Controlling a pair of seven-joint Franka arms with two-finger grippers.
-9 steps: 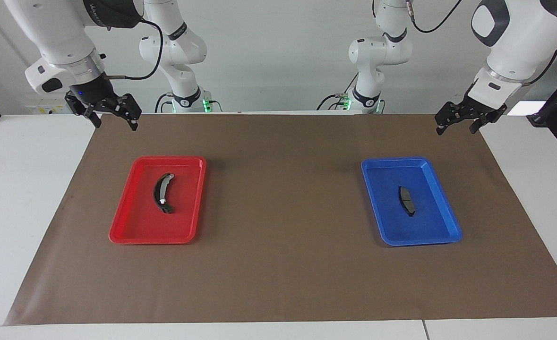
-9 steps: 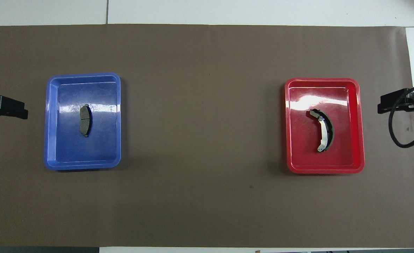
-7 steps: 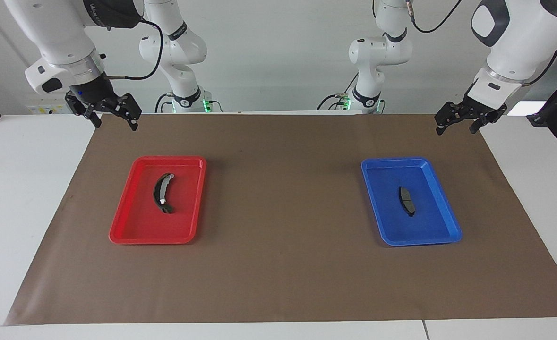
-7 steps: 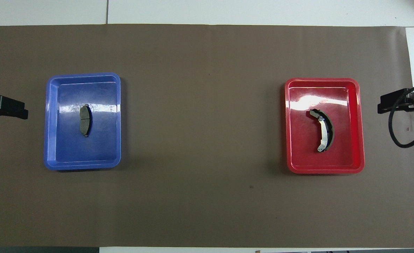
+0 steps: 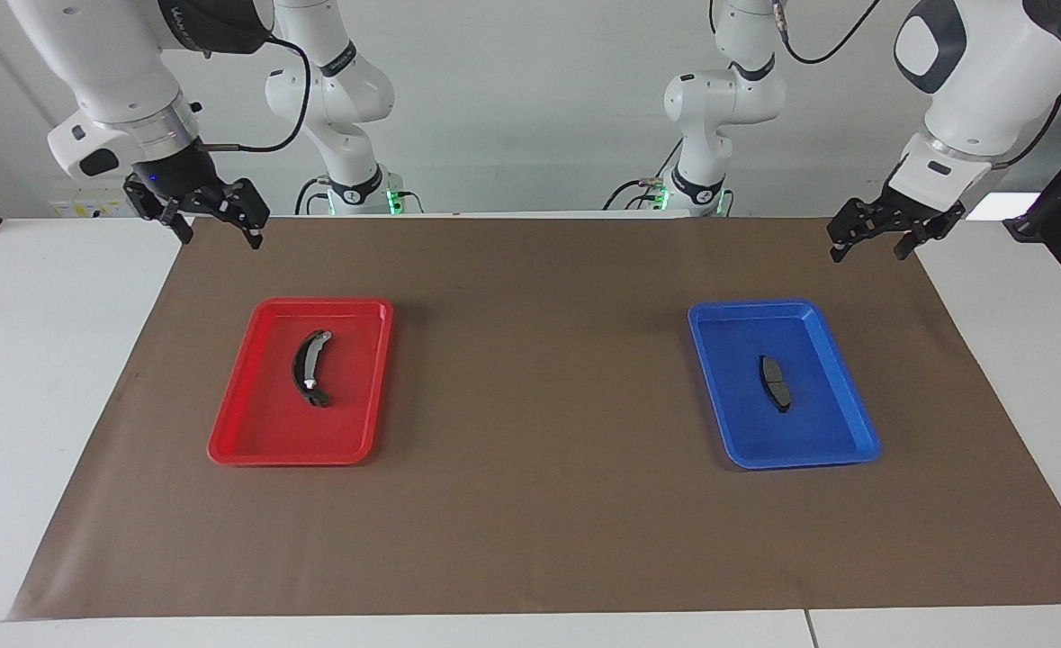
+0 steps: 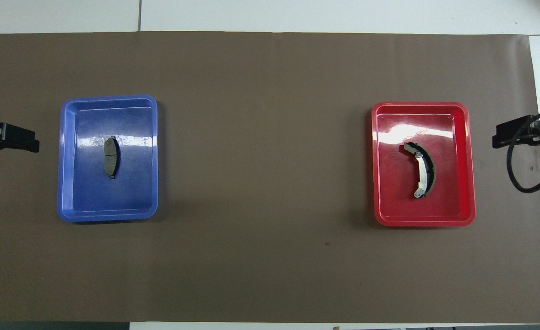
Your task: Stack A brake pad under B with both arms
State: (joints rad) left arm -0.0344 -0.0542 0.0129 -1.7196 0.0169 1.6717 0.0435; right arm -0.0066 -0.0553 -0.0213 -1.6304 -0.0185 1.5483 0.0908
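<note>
Shifted a little inward since the earlier frame: left pincer (image 5: 865, 241), now slightly closer to the blue tray's end; right pincer (image 5: 215, 227) unchanged, both parts unmoved.

Largest first: counter (image 5: 44, 378) under a brown mat (image 5: 530, 504). Near the right arm's end, red tray (image 5: 233, 423); near the left arm's end, blue tray (image 5: 840, 432), well apart from the red one.

Raised over the middle of the mat's side edge at the left arm's end, left pincer spread wide, holding nothing. Over the middle of the opposite side edge at the right arm's end, right pincer likewise wide open and empty.

Lying flat in the red tray, B (image 5: 308, 368), long and crescent-shaped with a light metal strip. Flat near the middle of the blue tray, A brake pad (image 5: 773, 382), short and all dark.

Nothing stacked yet. Likely risks: low, thin parts slipping from a shallow grip; fingers catching a tray wall on descent; curved B rocking or sliding off the much shorter pad if set down off-centre.
</note>
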